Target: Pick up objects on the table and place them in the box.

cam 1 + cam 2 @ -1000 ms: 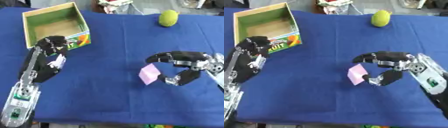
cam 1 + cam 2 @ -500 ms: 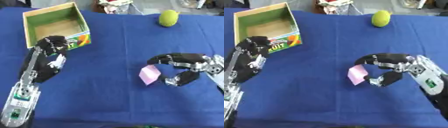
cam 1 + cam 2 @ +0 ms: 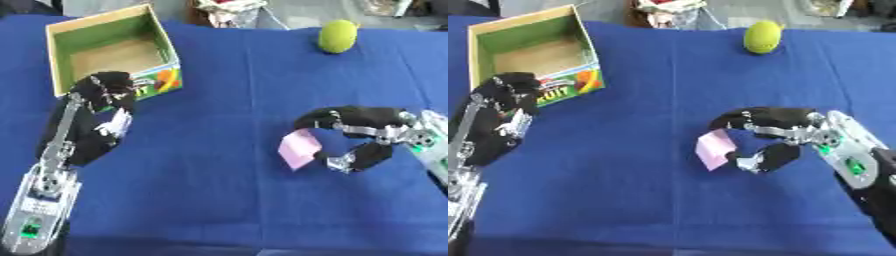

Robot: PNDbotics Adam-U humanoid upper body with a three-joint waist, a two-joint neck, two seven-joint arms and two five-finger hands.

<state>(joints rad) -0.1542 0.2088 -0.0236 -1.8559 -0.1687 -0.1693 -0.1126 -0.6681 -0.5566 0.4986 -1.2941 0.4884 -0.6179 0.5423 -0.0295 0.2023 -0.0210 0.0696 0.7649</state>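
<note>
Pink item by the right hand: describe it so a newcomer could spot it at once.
On the blue table, look right of centre at the right hand. Its curled fingers and thumb are around a small pink block, the only pink thing there.

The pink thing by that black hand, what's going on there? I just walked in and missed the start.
The robot's right hand has its fingers and thumb curled round a small pink block on the blue table, about to grasp it. The open box sits far left with nothing visible inside. The left hand rests beside its front wall. A green fruit lies untouched at the far edge.
</note>
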